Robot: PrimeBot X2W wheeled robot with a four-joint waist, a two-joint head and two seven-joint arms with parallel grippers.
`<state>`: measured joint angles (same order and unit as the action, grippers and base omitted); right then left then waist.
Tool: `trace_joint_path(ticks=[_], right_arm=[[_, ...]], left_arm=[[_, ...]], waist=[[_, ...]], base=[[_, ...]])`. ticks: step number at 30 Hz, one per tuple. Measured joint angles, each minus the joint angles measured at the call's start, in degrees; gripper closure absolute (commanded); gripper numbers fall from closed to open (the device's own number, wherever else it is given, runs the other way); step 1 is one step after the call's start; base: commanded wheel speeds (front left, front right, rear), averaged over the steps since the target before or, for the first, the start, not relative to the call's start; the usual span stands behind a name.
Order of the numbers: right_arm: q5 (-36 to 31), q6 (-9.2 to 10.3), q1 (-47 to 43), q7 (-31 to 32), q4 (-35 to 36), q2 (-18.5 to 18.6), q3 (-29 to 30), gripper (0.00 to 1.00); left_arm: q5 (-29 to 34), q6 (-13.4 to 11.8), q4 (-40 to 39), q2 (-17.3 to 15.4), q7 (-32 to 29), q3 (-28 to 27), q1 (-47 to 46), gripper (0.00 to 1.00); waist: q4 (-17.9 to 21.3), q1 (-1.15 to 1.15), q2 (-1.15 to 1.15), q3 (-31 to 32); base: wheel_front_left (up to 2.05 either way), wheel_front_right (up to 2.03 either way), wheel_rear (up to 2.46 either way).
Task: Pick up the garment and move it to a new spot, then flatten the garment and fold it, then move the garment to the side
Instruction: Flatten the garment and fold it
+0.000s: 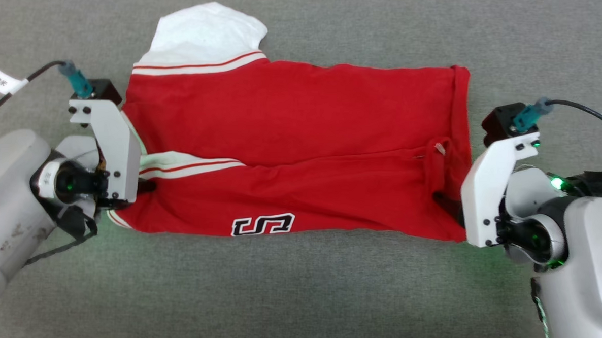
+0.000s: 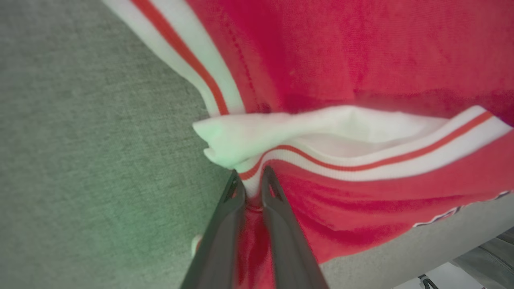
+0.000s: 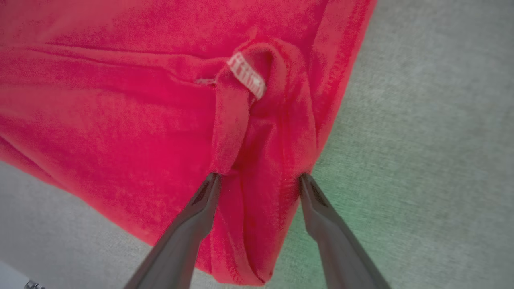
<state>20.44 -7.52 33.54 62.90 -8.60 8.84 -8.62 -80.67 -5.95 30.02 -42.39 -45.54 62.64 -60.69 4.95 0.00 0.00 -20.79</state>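
Your left end effector point(image 2: 252, 176) pinched the garment point(image 1: 302, 138); your right end effector point(image 3: 259, 176) stood spread astride its red edge.

The garment point(image 1: 292, 138) lies flat across the middle of the tabletop point(image 1: 295, 290), its long side running left to right; one sleeve point(image 1: 205, 30) juts out behind its far left corner; the other sleeve point(image 1: 179, 163) is folded in on top of the body near the left edge; the printed numeral point(image 1: 263, 224) sits at the near edge, left of centre; a small label point(image 1: 440, 148) lies on top near the right end; the left claw point(image 2: 251, 180) is at the left edge, pinching cloth just before the folded sleeve; the right claw point(image 3: 259, 178) is at the near right corner, fingers apart astride the hem.
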Motion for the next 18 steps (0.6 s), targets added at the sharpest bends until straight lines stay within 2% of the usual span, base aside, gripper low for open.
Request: trace_joint_path(ticks=[1,2,3,4,10,18], right_arm=[[0.0,0.01,0.4,0.3,-1.0,-0.4,0.1,0.00],[-0.2,0.01,0.8,0.6,-1.7,-0.5,0.0,0.49],[-0.3,0.01,1.2,0.6,-2.1,-0.6,-0.1,0.81],[-0.1,0.01,1.5,0.4,-2.5,-0.8,-0.1,1.00],[0.8,0.01,2.3,0.7,-3.5,-0.1,-0.5,1.00],[2.3,0.00,1.0,1.1,-1.5,1.6,2.3,1.00]], left_arm=[[0.0,0.3,0.2,0.2,0.0,-0.1,-0.1,1.00],[0.0,0.4,0.3,0.3,0.0,-0.1,-0.2,1.00],[0.0,0.5,0.5,0.4,0.1,-0.1,-0.2,1.00],[0.0,0.8,0.7,0.6,0.1,-0.1,-0.3,1.00],[-0.1,1.9,1.9,1.1,0.5,-0.3,-0.4,1.00],[-0.9,2.6,2.5,1.0,1.9,-0.7,0.9,1.00]], waist=[[-0.2,0.00,0.00,-0.2],[-0.3,0.01,0.00,-0.3],[-0.5,0.00,0.00,-0.5],[-0.7,0.00,0.00,-0.6],[-1.3,0.01,0.00,-0.6],[-1.7,0.00,0.00,0.7]], base=[[0.00,0.00,0.00],[0.00,0.00,0.00],[0.00,0.00,0.00],[0.00,0.00,0.00],[0.00,0.00,0.00],[0.00,0.00,0.00]])
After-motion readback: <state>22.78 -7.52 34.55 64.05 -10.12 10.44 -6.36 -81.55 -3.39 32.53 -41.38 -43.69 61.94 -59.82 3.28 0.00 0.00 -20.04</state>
